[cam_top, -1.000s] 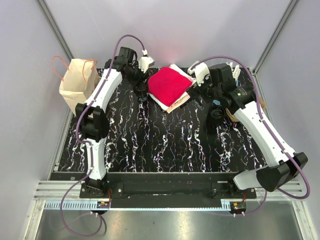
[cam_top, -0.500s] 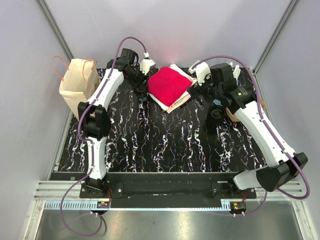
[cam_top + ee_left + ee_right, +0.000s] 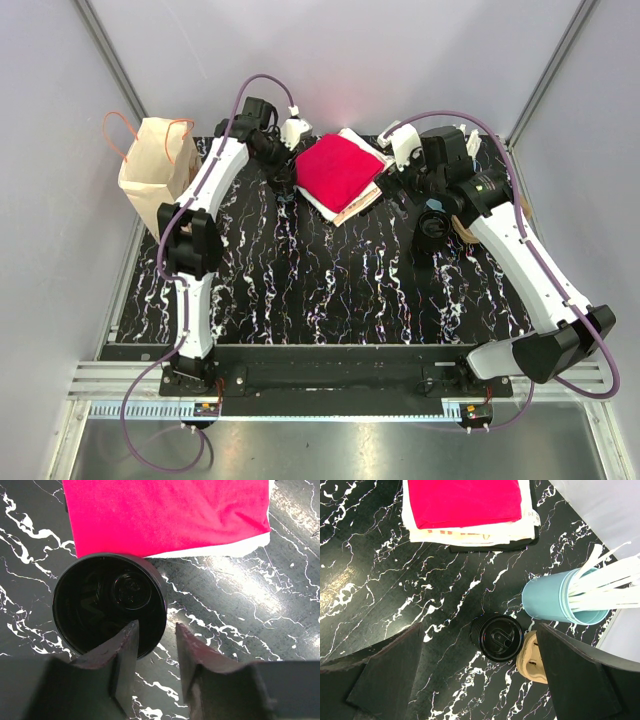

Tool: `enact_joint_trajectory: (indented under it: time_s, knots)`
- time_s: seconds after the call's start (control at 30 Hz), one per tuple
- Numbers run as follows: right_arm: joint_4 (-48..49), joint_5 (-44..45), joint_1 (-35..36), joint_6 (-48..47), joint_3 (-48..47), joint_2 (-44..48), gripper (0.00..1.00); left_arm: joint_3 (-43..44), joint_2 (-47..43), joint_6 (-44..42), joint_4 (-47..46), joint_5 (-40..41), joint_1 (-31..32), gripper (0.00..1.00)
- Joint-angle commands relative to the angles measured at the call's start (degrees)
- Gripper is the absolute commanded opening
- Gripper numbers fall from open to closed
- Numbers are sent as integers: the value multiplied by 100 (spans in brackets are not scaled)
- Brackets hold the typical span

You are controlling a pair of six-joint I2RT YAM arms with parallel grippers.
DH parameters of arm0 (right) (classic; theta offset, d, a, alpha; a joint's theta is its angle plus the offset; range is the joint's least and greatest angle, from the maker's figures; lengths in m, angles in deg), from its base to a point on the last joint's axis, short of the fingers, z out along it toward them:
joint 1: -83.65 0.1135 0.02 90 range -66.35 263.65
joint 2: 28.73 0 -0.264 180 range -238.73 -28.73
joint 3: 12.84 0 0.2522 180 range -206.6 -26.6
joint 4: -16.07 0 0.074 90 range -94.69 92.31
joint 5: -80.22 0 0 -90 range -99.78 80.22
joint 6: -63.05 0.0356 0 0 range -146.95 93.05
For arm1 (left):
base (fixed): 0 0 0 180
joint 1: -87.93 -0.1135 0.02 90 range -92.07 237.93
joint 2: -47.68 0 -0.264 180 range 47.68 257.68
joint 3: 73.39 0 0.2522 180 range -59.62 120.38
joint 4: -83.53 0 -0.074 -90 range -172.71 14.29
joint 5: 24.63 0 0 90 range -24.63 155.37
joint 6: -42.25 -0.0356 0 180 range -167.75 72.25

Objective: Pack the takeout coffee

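A black takeout cup [image 3: 107, 607] stands on the marbled table beside a red cloth [image 3: 165, 515]; I look down into it in the left wrist view. My left gripper [image 3: 156, 625] hangs just over its right rim. One finger is above the cup's inside and the other outside the wall, with a gap still between the fingers, so nothing is held. In the top view this gripper [image 3: 283, 180] hides the cup. My right gripper [image 3: 480, 630] stands wide open high above a stack of black lids [image 3: 497, 637]. A brown paper bag [image 3: 155, 155] with orange handles stands at the far left.
A teal tumbler [image 3: 555, 602] full of white stirrers stands by the lids, with a tan cardboard piece [image 3: 532, 660] touching them. The red cloth lies on a pile of folded white and brown cloths [image 3: 350, 200]. Grey walls close in the table's back and sides.
The left gripper's fingers have drawn closer together around the cup's rim, and the left arm has barely moved. The right arm has not moved.
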Motion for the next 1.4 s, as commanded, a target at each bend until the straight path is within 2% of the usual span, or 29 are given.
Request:
enact_joint_trajectory:
  time_s: [0.0, 0.17, 0.57, 0.83, 1.37]
  knots:
    - [256, -64, -51, 84, -34, 135, 100, 300, 63, -51, -90, 12, 7, 34]
    - [264, -55, -51, 84, -51, 108, 100, 335, 89, -51, -81, 12, 16, 27]
    - [265, -64, -68, 102, -51, 91, 100, 353, 133, -59, -81, 74, 24, 18]
    - [282, -46, -68, 102, -42, 100, 100, 362, 81, -15, -90, 38, 42, 0]
    - [326, -37, -77, 111, 46, 187, 100, 300, -113, -50, -152, 337, 156, 0]
